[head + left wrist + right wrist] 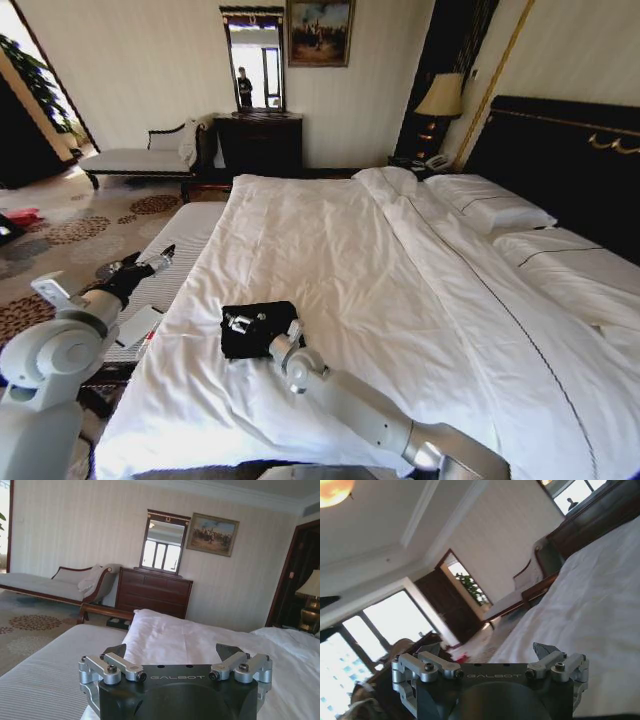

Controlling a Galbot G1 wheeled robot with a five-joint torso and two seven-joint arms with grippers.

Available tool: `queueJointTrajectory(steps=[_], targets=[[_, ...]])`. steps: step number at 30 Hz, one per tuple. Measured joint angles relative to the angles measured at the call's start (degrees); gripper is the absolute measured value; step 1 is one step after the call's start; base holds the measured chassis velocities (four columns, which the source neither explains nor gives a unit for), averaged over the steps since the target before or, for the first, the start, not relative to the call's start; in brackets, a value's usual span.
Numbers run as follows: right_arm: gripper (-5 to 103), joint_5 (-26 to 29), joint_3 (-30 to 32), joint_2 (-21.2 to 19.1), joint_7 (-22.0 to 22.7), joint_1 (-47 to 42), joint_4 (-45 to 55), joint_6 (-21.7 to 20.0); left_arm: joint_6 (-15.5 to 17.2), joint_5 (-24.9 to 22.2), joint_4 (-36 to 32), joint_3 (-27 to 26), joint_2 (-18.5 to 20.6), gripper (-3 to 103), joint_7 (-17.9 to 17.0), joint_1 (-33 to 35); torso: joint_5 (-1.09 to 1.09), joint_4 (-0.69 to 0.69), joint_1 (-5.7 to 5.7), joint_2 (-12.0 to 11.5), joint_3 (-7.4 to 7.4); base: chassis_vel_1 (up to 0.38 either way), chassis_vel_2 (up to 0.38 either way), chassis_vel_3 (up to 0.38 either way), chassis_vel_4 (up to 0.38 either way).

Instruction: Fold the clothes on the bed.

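- Black T-shirt (258, 328) lies folded on the bed (400, 300), near its foot.
- Right gripper (237, 322) rests on the shirt, fingers spread.
- Left gripper (165, 254) hovers beside the bed, fingers spread, empty.

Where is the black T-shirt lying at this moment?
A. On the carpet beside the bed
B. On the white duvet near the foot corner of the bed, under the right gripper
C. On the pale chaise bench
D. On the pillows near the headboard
B: the head view shows the black T-shirt folded on the bed, with the right gripper over it.
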Motion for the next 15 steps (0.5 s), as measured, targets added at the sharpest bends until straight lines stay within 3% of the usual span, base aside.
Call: queueJointTrajectory(steps=[2,3,5,6,8,10,15], targets=[[100,-3.6,3.7,-7.0,2.2,0.4,1.3,-1.2,0.0,0.2,-1.3,0.8,0.1,100,-0.8,1.1,0.0,0.0,0.0,0.0,0.0,0.0,0.0,0.0,0.0],[100,-3.6,3.7,-7.0,2.2,0.4,1.3,-1.2,0.0,0.2,-1.3,0.8,0.1,100,-0.8,1.1,0.0,0.0,0.0,0.0,0.0,0.0,0.0,0.0,0.0],[100,-5.4,9.6,-14.6,2.8,-1.5,3.2,-1.9,-0.7,0.9,-1.8,2.1,0.6,100,-1.5,2.1,-0.01,-0.08,0.0,0.0,0.0,0.0,0.0,0.0,0.0],[100,-5.5,11.8,-16.3,2.9,-2.6,4.1,-2.1,-1.5,1.7,-1.7,2.6,0.7,100,-1.6,2.4,-0.01,-0.09,0.0,0.0,0.0,0.0,0.0,0.0,0.0],[100,-5.6,14.1,-17.7,3.0,-3.9,5.0,-2.3,-2.3,2.6,-1.7,2.9,0.7,100,-1.6,2.9,0.0,-0.1,0.0,0.0,0.0,0.0,0.0,0.0,0.0],[100,-6.6,21.4,-21.0,3.8,-8.5,7.8,-2.7,-3.8,4.1,-2.3,3.2,-0.1,100,-1.9,5.1,0.01,-0.04,0.0,0.0,0.0,0.0,0.0,0.0,0.0],[100,-13.0,32.9,-23.5,5.9,-15.5,11.7,-2.7,-6.8,8.0,-4.4,2.1,-2.2,100,-1.2,9.5,0.0,0.0,-0.01,0.0,0.0,0.0,0.0,0.0,0.0]])
